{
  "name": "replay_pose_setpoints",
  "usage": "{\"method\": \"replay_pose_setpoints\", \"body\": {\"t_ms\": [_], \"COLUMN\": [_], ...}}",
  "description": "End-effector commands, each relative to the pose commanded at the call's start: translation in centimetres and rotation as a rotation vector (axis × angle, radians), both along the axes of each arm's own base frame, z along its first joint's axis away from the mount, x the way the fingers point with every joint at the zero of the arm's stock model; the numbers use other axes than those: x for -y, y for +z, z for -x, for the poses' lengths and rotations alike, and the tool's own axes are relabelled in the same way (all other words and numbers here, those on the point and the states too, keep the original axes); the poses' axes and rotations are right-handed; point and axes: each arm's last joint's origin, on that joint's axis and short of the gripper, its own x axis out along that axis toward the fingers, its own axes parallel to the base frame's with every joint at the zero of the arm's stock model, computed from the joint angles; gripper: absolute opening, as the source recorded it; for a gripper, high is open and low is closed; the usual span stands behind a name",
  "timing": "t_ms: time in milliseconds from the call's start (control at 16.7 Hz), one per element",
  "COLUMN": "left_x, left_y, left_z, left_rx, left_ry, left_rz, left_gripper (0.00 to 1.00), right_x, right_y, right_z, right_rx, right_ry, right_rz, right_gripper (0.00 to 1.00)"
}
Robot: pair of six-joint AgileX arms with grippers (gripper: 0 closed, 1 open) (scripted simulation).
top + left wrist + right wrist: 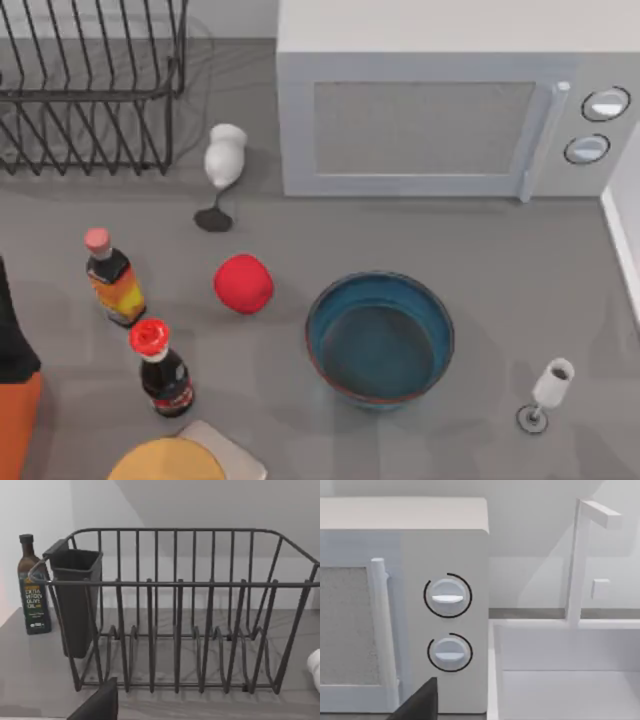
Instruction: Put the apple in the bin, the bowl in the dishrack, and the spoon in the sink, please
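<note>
- Apple [243,283] lies just left of the bowl [379,338], not touching it, on the left arm's side; I judge that arm the nearer.
- Left claw [97,705] faces the dishrack [175,610] straight ahead; grip: cannot tell.
- Right claw [417,700] faces the microwave [445,620]; grip: cannot tell.

On the table [480,240], the apple [243,283] lies at the bowl's [379,338] nine o'clock; the dishrack [90,85] sits at eleven, the microwave [440,110] at twelve.
</note>
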Motion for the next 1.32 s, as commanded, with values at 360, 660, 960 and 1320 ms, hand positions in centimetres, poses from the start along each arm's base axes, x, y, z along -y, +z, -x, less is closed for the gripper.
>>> {"method": "replay_pose_setpoints", "body": {"t_ms": [360,660,960,1320], "left_x": [0.4,1.7,5.2,12.3], "left_y": [2.0,7.4,10.4,7.7], "left_z": [-0.1,-2.5,-9.5,-18.9], "left_rx": [-0.068,-0.315,-0.724,-1.171], "left_ry": [-0.042,-0.153,-0.298,-0.470], "left_rz": [-0.013,-0.072,-0.206,-0.417], "left_gripper": [1.00,1.00,1.00,1.00], "right_x": [0.0,0.0,0.0,0.0], "right_y": [0.0,0.0,0.0,0.0], "right_z": [0.0,0.0,0.0,0.0], "right_rx": [0.000,0.000,0.000,0.000], "right_ry": [0.000,0.000,0.000,0.000], "right_rz": [0.000,0.000,0.000,0.000], "right_gripper": [1.00,1.00,1.00,1.00]}}
